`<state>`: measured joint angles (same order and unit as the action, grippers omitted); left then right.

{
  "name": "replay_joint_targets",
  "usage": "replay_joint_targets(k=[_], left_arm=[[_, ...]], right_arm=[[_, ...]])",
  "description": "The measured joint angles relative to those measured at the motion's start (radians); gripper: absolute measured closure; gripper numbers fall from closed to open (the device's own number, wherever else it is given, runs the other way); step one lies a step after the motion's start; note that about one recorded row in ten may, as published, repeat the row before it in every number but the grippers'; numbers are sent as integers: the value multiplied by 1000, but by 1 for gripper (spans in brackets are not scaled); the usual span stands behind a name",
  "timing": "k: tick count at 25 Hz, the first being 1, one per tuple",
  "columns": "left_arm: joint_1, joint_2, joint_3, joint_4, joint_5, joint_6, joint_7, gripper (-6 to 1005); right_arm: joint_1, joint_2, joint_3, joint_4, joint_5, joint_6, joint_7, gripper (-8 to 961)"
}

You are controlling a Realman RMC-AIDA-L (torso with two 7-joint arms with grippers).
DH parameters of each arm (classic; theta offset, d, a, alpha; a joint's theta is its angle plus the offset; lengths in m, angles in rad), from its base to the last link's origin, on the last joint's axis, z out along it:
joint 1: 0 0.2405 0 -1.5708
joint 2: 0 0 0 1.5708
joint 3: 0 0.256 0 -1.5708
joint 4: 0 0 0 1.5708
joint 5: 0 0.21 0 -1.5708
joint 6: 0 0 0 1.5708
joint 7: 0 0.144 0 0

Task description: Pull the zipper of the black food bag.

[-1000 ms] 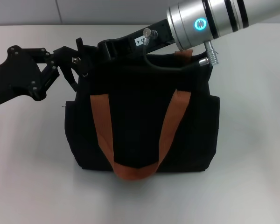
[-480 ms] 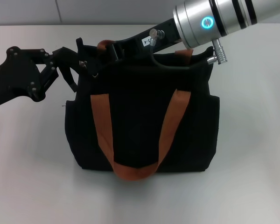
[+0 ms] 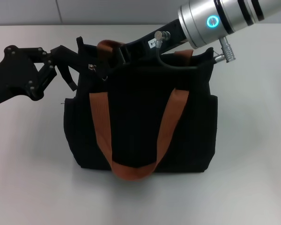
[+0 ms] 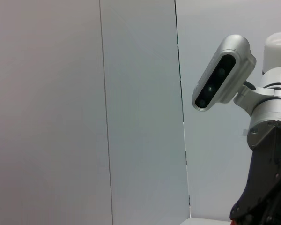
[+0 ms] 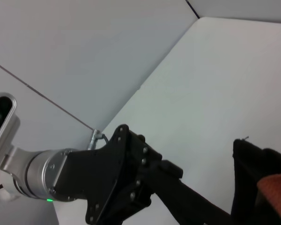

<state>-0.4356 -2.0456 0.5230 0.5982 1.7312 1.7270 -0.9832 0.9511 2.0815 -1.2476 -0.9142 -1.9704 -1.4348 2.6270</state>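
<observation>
Head view: small silver zipper tab [image 3: 91,67] now further right along large black fabric food bag [image 3: 140,126], pulled by right gripper [image 3: 113,55], grip cannot tell; left gripper [image 3: 68,65] pinching bag corner

matt black cloth bag [image 3: 140,126], woven-looking orange straps [image 3: 101,126], perhaps metal zipper [image 3: 90,67].

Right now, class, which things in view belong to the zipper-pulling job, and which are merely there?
Part of the job:
black food bag
zipper
left claw at the bag's corner
right claw over the bag's top

Merely there:
white table
grey wall
</observation>
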Motion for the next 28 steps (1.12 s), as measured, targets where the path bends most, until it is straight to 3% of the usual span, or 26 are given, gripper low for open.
replay_joint_targets(k=[14,28], left_arm=[[4,1,-13,0,-2,-6,1,884],[11,1,-23,0,-11,-12,9,877]], right_arm=[[-38,1,0,-134,-129,-65,116,954],[-159,5,9,-389,-276,-151,256,954]])
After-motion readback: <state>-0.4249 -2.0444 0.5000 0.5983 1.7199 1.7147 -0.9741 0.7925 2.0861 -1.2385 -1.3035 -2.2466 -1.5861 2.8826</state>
